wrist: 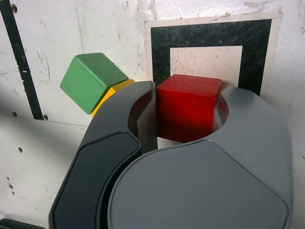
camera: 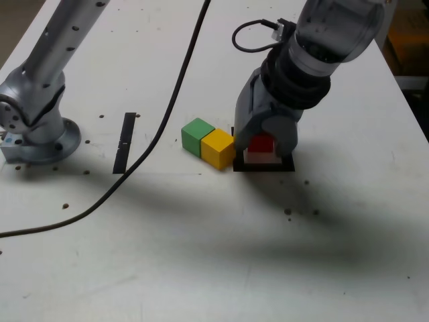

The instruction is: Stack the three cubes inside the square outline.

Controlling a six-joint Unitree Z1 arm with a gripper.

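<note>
Exterior view: gripper (camera: pixel 265 145) low over square outline (camera: pixel 265 166) on bench (camera: pixel 201 235), jaws around red cube (camera: pixel 262 143). Yellow cube (camera: pixel 218 148) just beside outline on view's left, touching green cube (camera: pixel 198 136). Black strip (camera: pixel 125 141) farther left.

Wrist view: gripper (wrist: pixel 187 117) closed against red cube (wrist: pixel 187 107), cube within outline (wrist: pixel 209 36). Green cube (wrist: pixel 90 80) partly hid yellow cube (wrist: pixel 112 93) outside outline.

Arm reaching steeply downward from its base (camera: pixel 37 127), wrist bent, gripper (camera: pixel 263 144) lowered to the table with jaws closed around the red cube (wrist: pixel 187 106).
</note>
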